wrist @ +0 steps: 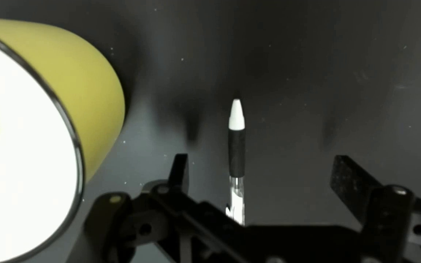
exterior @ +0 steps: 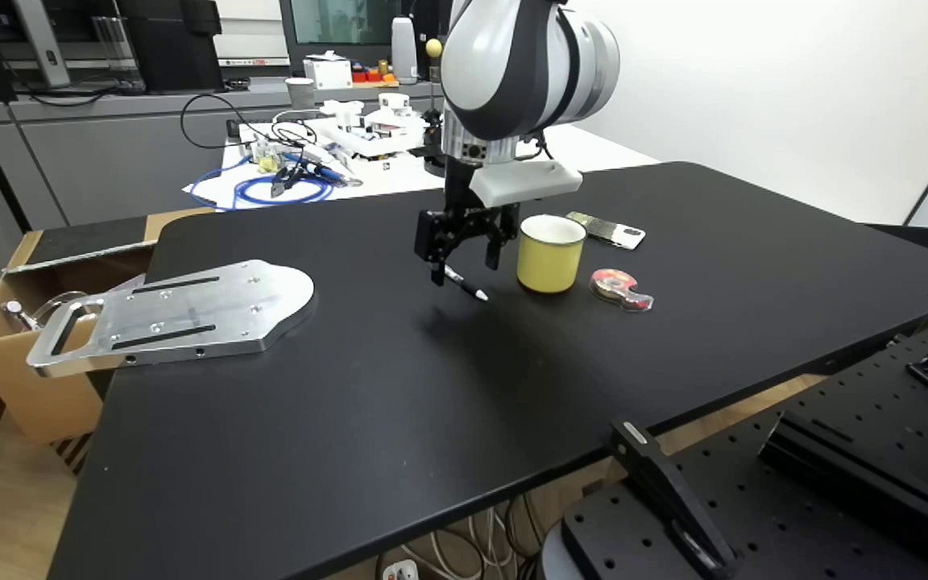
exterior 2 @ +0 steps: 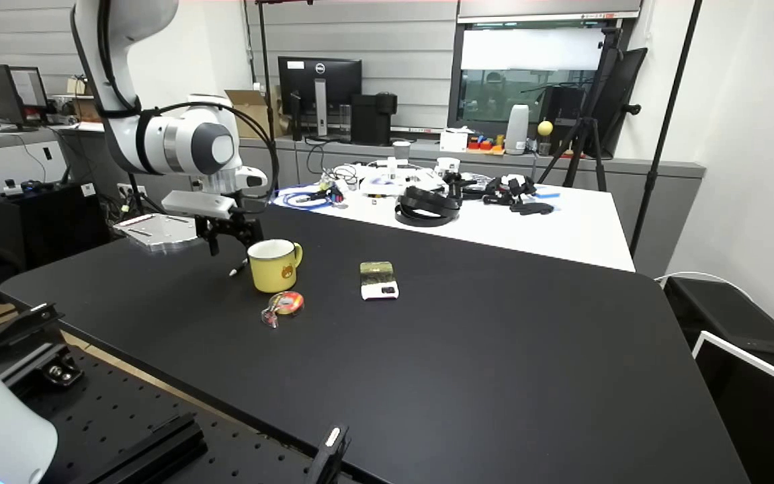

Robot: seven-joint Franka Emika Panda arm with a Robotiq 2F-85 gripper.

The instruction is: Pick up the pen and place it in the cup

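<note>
Black table (exterior: 327,459) fills an exterior view's centre, white wall (exterior: 770,97) upper right; gripper (wrist: 260,160) hovers, jaws spread, over pen (wrist: 236,153).

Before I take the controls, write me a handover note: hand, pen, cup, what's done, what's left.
Hand: open, holding nothing, poised above the black table.
Pen: lying on the table, seen between the spread jaws in the wrist view, nearer the one on the cup's side.
Cup: yellow, upright, open end up, close beside the pen but not touching it.
Done: hand positioned over the pen; nothing gripped or placed.
Left: lower if needed, close on the pen, lift, put it in the cup. The cup looks close enough to bump, so go gently on that side.
</note>
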